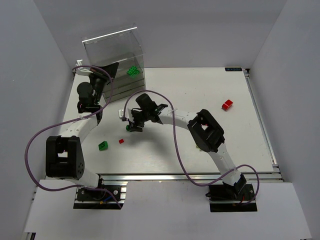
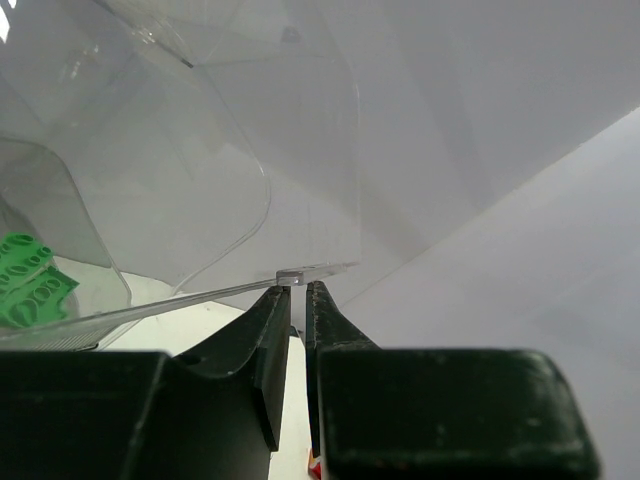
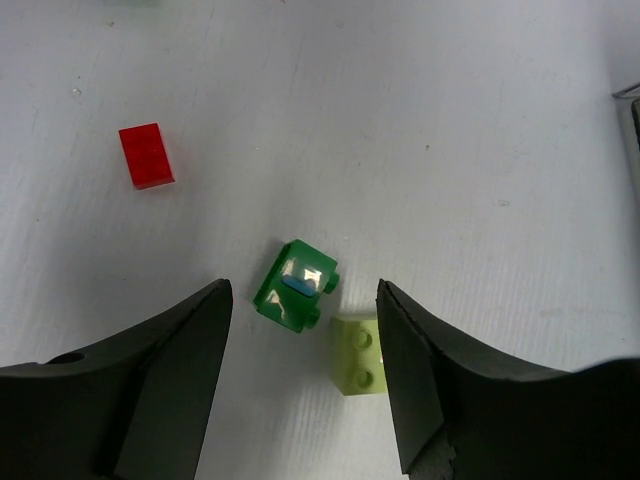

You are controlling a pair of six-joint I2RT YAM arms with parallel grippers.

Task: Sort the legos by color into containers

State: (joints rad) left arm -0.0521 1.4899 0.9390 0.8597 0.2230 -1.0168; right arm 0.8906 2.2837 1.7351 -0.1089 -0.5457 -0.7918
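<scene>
1. Left gripper (image 2: 298, 292) pinches the clear drawer (image 2: 200, 293) by its front edge, far left; green bricks (image 2: 25, 280) lie inside.
2. Right gripper (image 3: 305, 300) is spread mid-table over a green brick (image 3: 297, 285), with a pale yellow brick (image 3: 358, 355) just beside it and a red brick (image 3: 146, 155) nearby.

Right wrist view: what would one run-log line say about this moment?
left gripper: shut on clear drawer | right gripper: open over dark green brick | pale yellow-green brick: beside it | red brick: loose on table

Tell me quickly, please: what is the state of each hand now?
Left hand: closed on the lip of the clear drawer.
Right hand: open around a dark green lego brick, holding nothing.
</scene>
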